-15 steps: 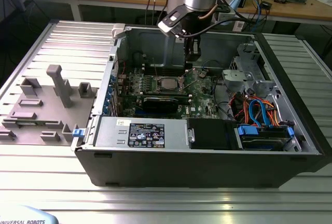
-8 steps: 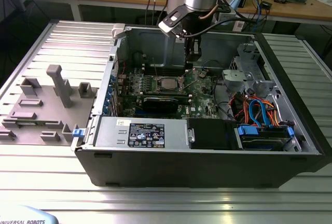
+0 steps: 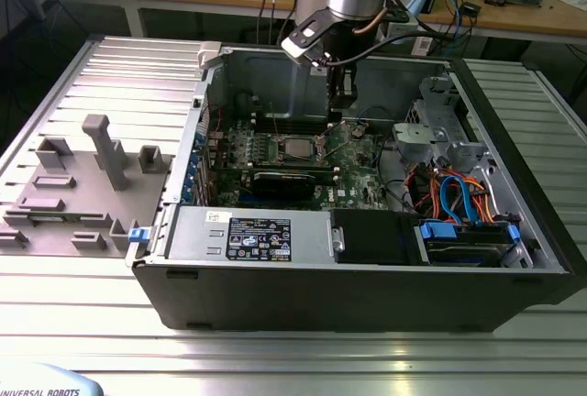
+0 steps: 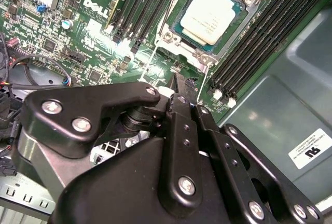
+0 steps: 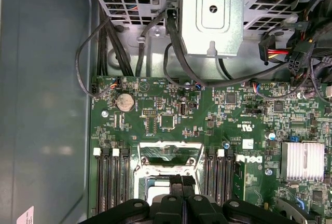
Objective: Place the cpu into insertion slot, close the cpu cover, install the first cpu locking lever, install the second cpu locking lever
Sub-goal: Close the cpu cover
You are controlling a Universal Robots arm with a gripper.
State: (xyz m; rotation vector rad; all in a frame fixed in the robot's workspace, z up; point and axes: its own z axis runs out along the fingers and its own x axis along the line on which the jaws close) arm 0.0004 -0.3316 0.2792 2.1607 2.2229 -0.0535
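Pincer (image 4: 182,85): you see its fingers drawn fully together, gripping nothing, with the tip low over the green board inside the open computer case (image 3: 367,295) on the table (image 3: 275,359). Cpu (image 4: 210,14): it lies flat in the insertion slot (image 4: 171,37), close by the pincer tip, with its silver top exposed and clear of the fingers. Cpu cover (image 5: 168,170): in the first wrist view you find it raised off the chip, standing tilted at the slot's edge near the pincer.
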